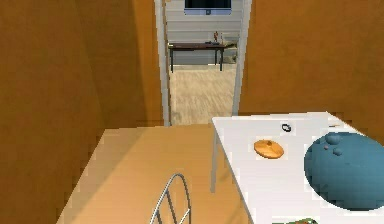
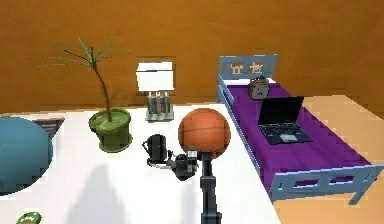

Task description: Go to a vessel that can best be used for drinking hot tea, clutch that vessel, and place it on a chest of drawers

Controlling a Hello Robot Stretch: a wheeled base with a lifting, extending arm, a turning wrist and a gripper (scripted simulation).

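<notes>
Orange walls close off the forward view's left, with pale wood floor (image 1: 130, 170) below them. Centre: a white-framed doorway (image 1: 203, 60), and beyond it a dark side table (image 1: 197, 48) in a farther room. Low centre: a metal chair back (image 1: 172, 205). Right: a white tabletop (image 1: 240, 160) carrying an orange disc (image 1: 268, 149), a small dark ring (image 1: 287, 127) behind the disc, and a large teal round thing (image 1: 345, 168) at the picture's edge.

Arm side view, the tabletop (image 2: 100, 185) again.
- Far left: the teal round thing (image 2: 20, 155), with a small green thing (image 2: 28, 217) at the bottom edge.
- Next: a potted plant (image 2: 108, 128), green pot, thin fronds.
- Then a lamp (image 2: 156, 85) with a white shade, back by the wall.
- In front of the lamp: a dark mug (image 2: 158, 150), upright on the tabletop.
- Just right of the mug: the gripper (image 2: 182, 165), at the end of the arm (image 2: 208, 195).
- Contact between gripper and mug: cannot tell.
- A basketball (image 2: 204, 130) sits close behind the gripper.
- With the mug and ball this near, I cannot tell whether the gripper holds anything.
- Right: a bed (image 2: 325, 150), blue frame and purple cover. On it are an open laptop (image 2: 282, 122) and a small dark round thing (image 2: 259, 90) near the headboard.
</notes>
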